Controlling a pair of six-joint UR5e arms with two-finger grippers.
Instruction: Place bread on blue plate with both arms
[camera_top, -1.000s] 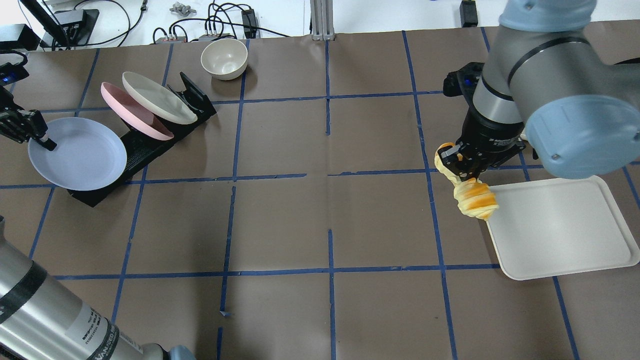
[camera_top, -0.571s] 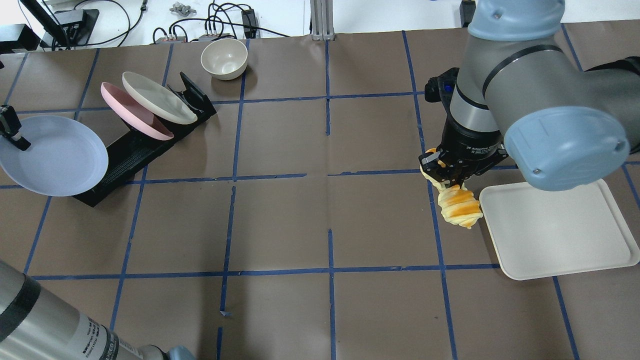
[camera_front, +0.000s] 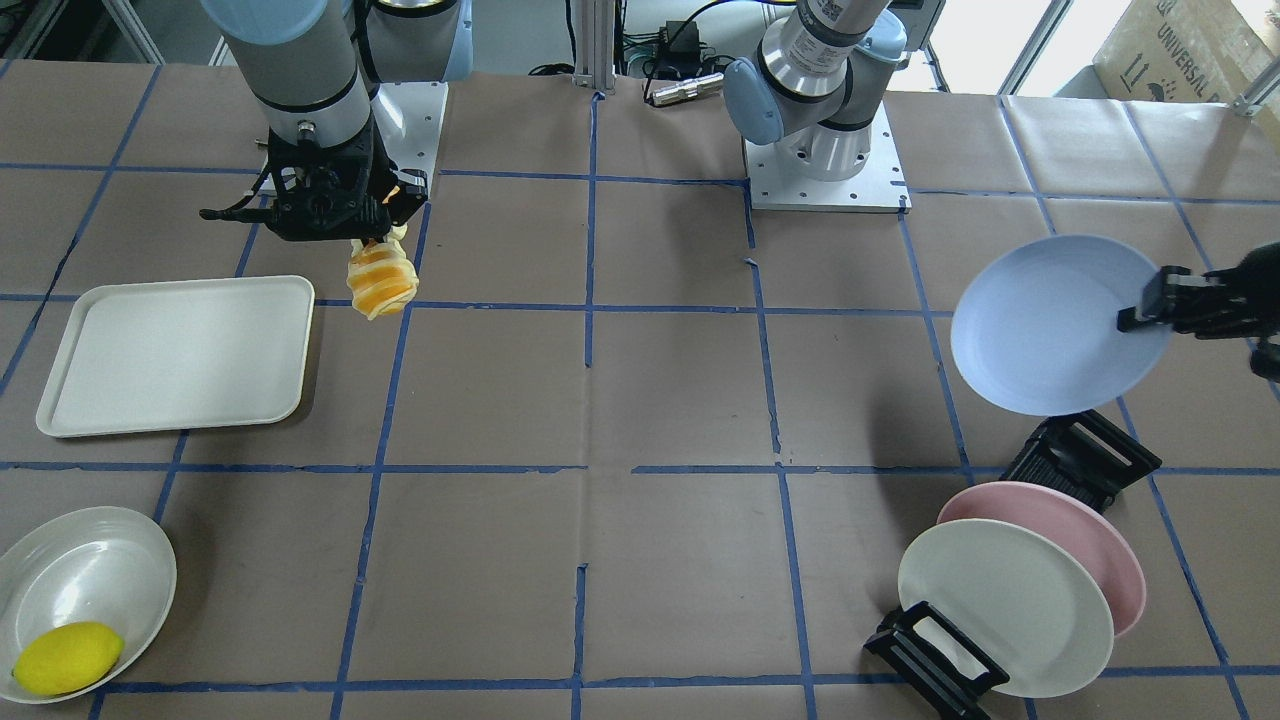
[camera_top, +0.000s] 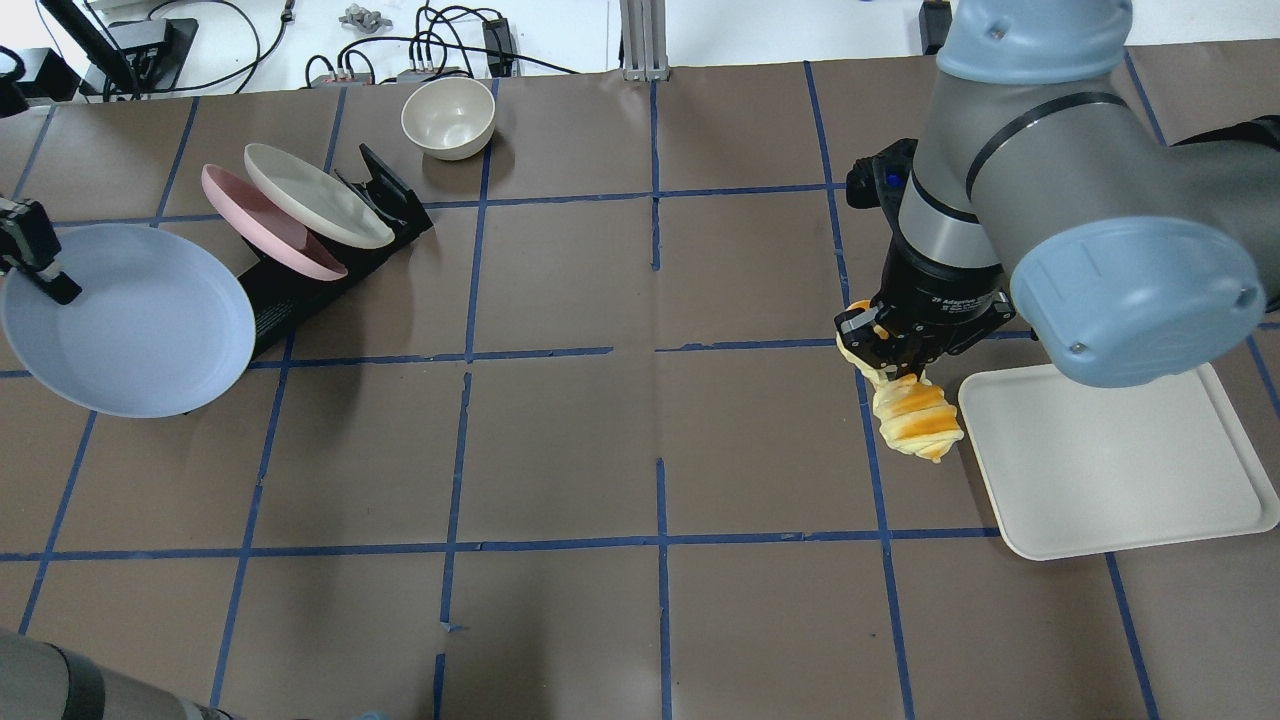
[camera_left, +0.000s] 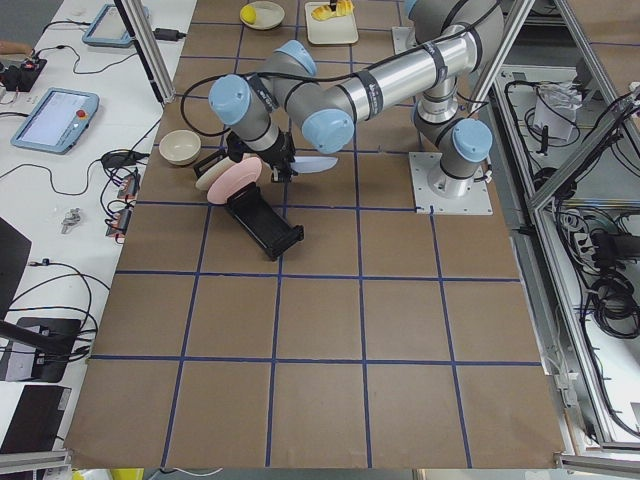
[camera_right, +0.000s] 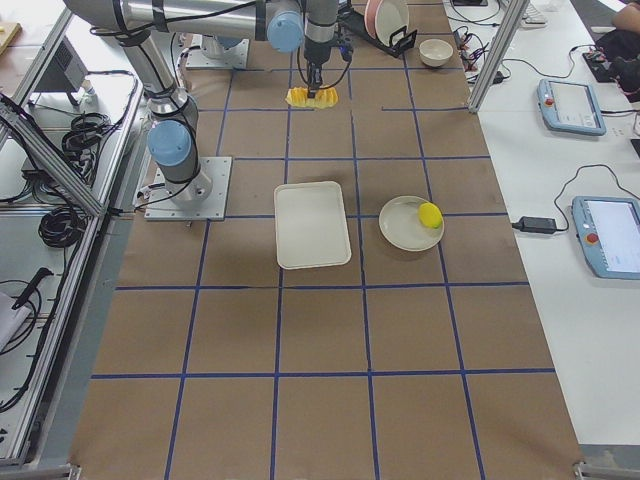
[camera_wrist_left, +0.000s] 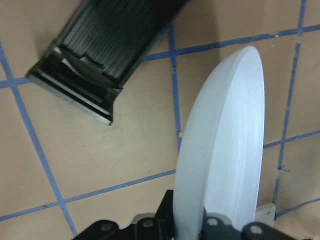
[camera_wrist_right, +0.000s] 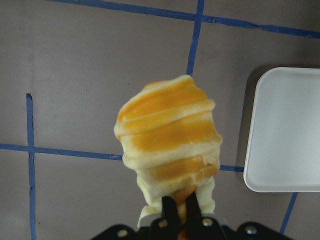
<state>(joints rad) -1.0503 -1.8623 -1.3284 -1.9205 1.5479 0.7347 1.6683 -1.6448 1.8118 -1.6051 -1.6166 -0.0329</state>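
My right gripper (camera_top: 893, 362) is shut on the upper end of the bread (camera_top: 915, 420), an orange and cream twisted roll that hangs in the air just left of the white tray (camera_top: 1110, 470). The right wrist view shows the bread (camera_wrist_right: 170, 140) held between the closed fingers. My left gripper (camera_top: 40, 268) is shut on the rim of the blue plate (camera_top: 125, 320) and holds it lifted and tilted at the far left, beside the black rack (camera_top: 290, 290). The front view shows the plate (camera_front: 1050, 325) and the bread (camera_front: 380, 280) far apart.
The rack holds a pink plate (camera_top: 270, 235) and a cream plate (camera_top: 315, 210) on edge. A cream bowl (camera_top: 448, 117) stands at the back. A lemon (camera_front: 65, 658) lies in a shallow white dish (camera_front: 90, 570) beyond the tray.
My right arm carried the bread left, off the tray's corner. My left gripper lifted the blue plate higher, swung it left, then a little back.
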